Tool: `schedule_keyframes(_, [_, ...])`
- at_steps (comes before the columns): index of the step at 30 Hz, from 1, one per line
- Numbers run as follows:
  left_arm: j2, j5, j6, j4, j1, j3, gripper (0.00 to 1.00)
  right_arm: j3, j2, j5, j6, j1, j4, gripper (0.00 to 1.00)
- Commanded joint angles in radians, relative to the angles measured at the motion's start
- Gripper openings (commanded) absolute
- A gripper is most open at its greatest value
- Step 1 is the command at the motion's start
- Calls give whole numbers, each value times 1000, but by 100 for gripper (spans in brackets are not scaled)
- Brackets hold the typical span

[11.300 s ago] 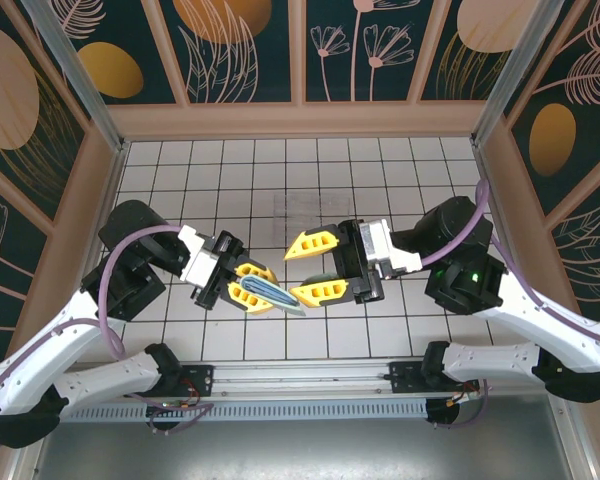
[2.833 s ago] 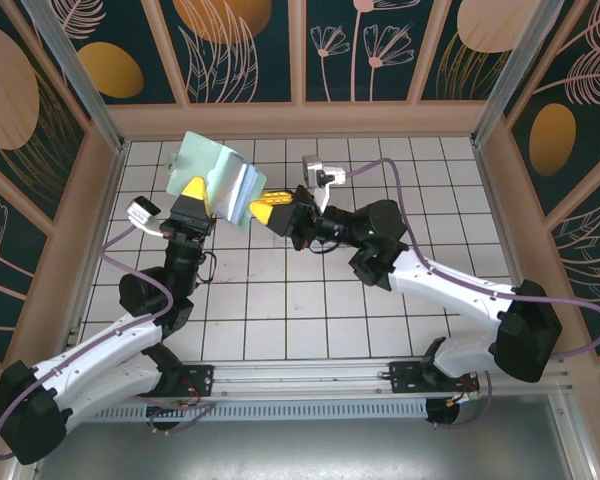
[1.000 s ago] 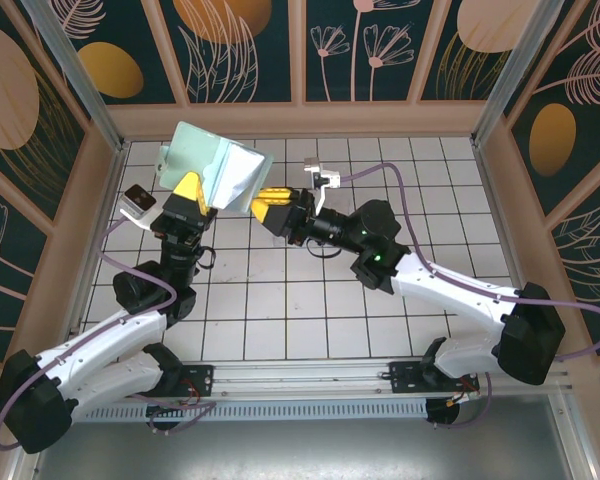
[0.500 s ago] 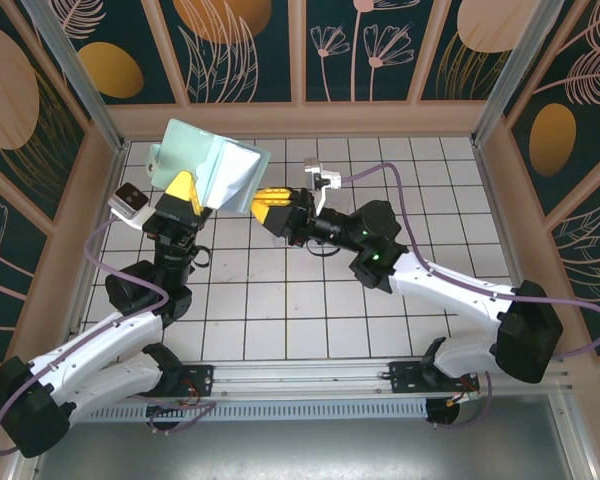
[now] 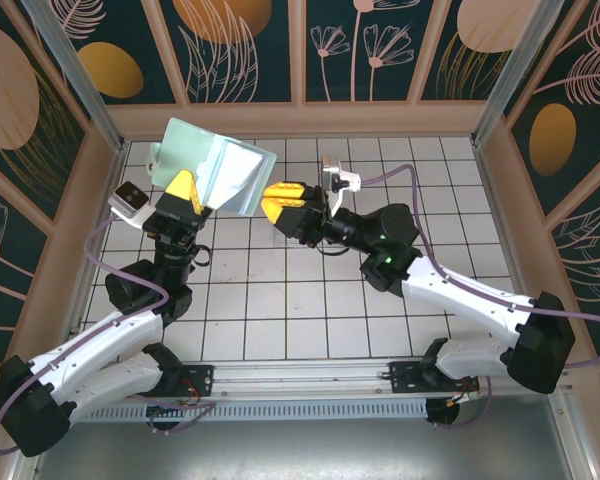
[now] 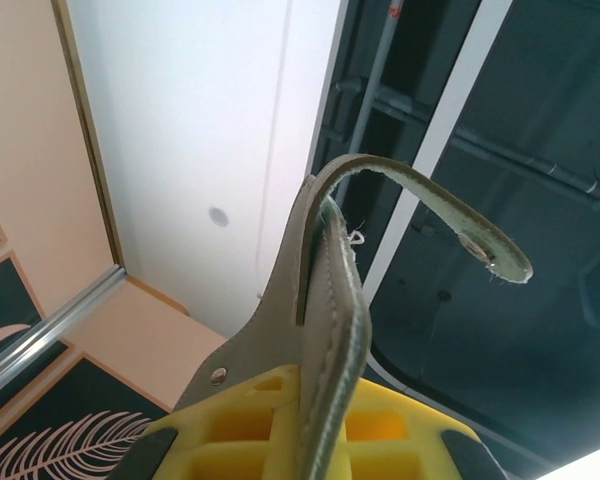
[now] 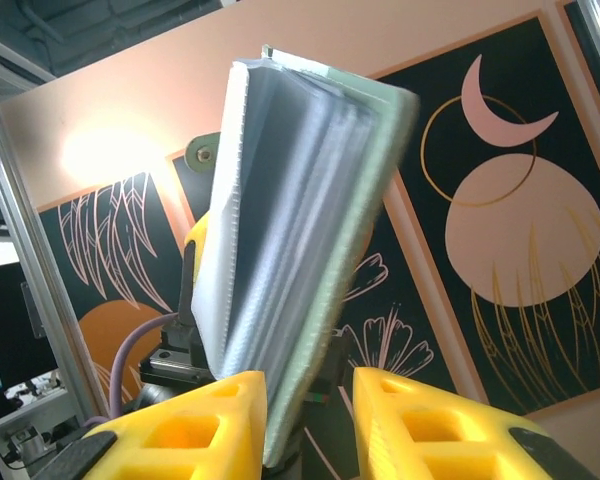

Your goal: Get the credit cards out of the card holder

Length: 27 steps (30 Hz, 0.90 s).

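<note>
The card holder [image 5: 220, 168] hangs high above the floor, spread open, grey-green outside and blue-grey inside. My left gripper [image 5: 187, 192] is shut on its lower left edge; in the left wrist view the stitched edge of the card holder [image 6: 330, 290] rises from the left gripper [image 6: 315, 390], with a flap curling right. My right gripper [image 5: 280, 203] is just right of the wallet, open. In the right wrist view the card holder's [image 7: 300, 250] free half stands just beyond the fingertips of the right gripper [image 7: 308, 400], clear of both. The credit cards are hidden in the pockets.
A white tiled floor [image 5: 280, 290] lies below both raised arms. Patterned wall panels [image 5: 240, 50] and aluminium posts [image 5: 70, 60] close in the back and sides. A rail [image 5: 300, 375] runs along the near edge.
Over the last second the left gripper has held the open wallet nearly still. The right gripper has drawn back slightly to the right, with the wallet's free half just beyond its fingertips.
</note>
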Motion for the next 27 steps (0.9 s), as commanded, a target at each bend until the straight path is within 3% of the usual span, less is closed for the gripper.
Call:
schedule_keyframes(1, [-10, 25, 0, 41, 2, 37, 0, 31, 4, 13, -23, 1, 23, 33])
schedule_keyframes(15, [1, 51, -15, 41, 3, 64, 0, 73, 60, -10, 25, 2, 65, 33])
schedule_keyframes(27, [4, 55, -36, 48, 2, 66, 0, 135, 110, -49, 26, 1, 68, 27])
